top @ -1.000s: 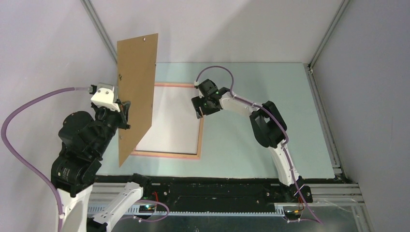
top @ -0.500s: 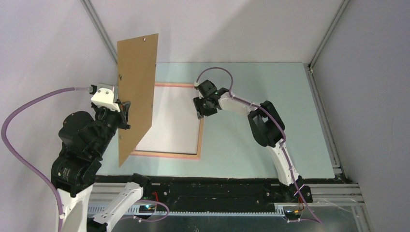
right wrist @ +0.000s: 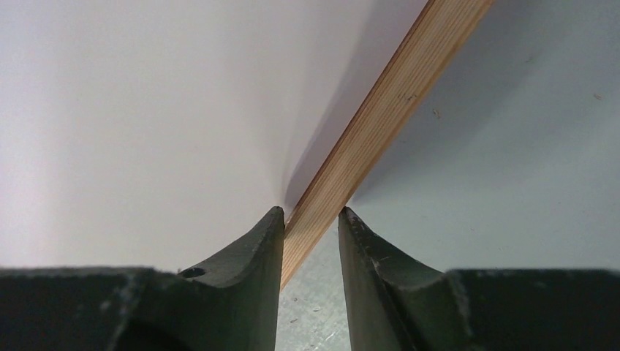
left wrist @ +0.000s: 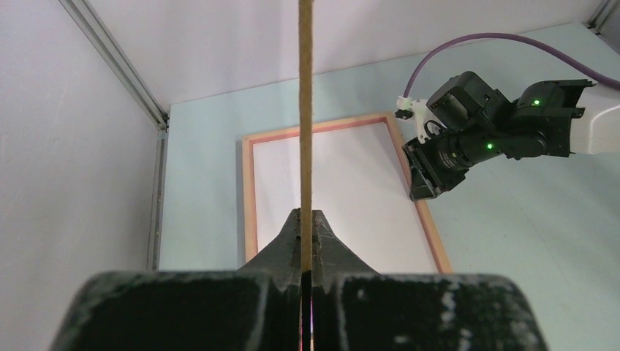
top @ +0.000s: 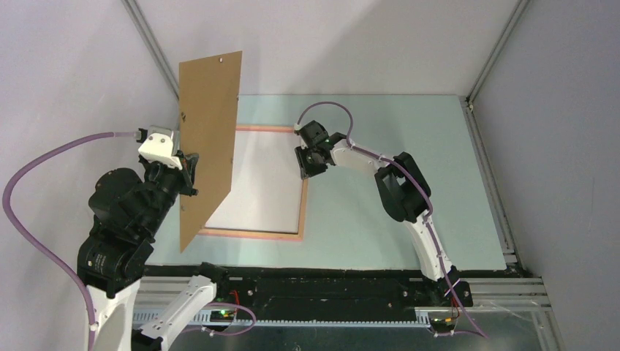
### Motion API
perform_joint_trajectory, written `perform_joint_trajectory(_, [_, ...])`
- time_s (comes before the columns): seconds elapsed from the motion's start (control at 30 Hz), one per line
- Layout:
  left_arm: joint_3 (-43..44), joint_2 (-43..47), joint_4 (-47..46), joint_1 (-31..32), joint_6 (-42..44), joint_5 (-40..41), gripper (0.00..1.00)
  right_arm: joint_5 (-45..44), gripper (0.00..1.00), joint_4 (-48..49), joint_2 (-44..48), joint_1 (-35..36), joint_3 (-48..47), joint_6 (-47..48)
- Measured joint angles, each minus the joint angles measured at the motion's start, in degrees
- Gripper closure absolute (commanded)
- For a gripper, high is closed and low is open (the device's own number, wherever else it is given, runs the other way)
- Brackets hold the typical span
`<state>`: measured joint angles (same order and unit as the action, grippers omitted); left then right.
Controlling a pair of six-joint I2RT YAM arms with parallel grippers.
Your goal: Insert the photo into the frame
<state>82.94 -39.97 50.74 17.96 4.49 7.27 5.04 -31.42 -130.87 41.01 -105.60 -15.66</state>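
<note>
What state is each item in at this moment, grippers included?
backing board: upright, held clear of the table.
left gripper: shut on the backing board's edge.
frame: flat on the table, backing not fitted.
photo: flat inside the frame, white side up.
right gripper: jaws astride the frame's right rail; grip unclear.

Salmon-pink frame [top: 252, 235], white-backed photo [top: 263, 175], brown board [top: 208, 146], pale green table [top: 402, 124]

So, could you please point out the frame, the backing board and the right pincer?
frame [top: 249, 235], top external view, near rail.
backing board [top: 208, 146], top external view, middle of its face.
right pincer [right wrist: 311, 213], right wrist view, between its fingertips.
</note>
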Motion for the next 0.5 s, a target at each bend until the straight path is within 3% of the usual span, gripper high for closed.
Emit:
perform_joint_trajectory(0.23, [0.0,-0.3,-0.1,0.0,0.0,-0.3,1.0,0.0,0.74,0.7,0.3,-1.0,0.9,-0.8])
perform_joint_trajectory(0.5, [-0.7,-3.3,-2.0,0.0,-0.2,-2.9,1.0,-1.0,0.81,5.0,4.8,-4.9,8.6,-0.8])
